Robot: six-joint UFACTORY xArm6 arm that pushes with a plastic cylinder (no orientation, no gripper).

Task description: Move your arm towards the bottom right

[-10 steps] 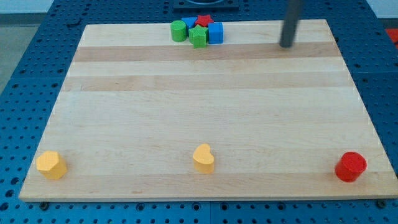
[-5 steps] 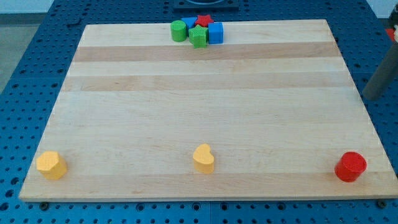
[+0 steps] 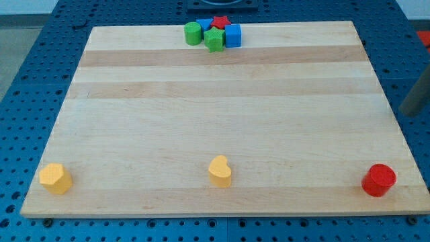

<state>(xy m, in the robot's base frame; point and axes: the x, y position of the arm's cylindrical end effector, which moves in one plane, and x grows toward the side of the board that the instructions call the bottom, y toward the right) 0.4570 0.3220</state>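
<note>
My rod shows at the view's right edge, off the wooden board (image 3: 222, 121); my tip (image 3: 408, 112) is just past the board's right side, well farther up the view than the red cylinder (image 3: 379, 179), which sits at the board's bottom right corner. A yellow heart-shaped block (image 3: 220, 170) sits at the bottom middle. Another yellow block (image 3: 55, 178) sits at the bottom left corner. At the top middle is a tight cluster: a green cylinder (image 3: 193, 32), a green block (image 3: 214, 39), a blue cube (image 3: 232, 34), a red star (image 3: 220, 23) and a second blue block (image 3: 205, 25) behind.
The board lies on a blue perforated table (image 3: 27, 81). A dark base (image 3: 222, 4) stands beyond the board's top edge.
My rod has moved from the board's top right down and to the right, leaving the board, then a little further down-right. No block has moved.
</note>
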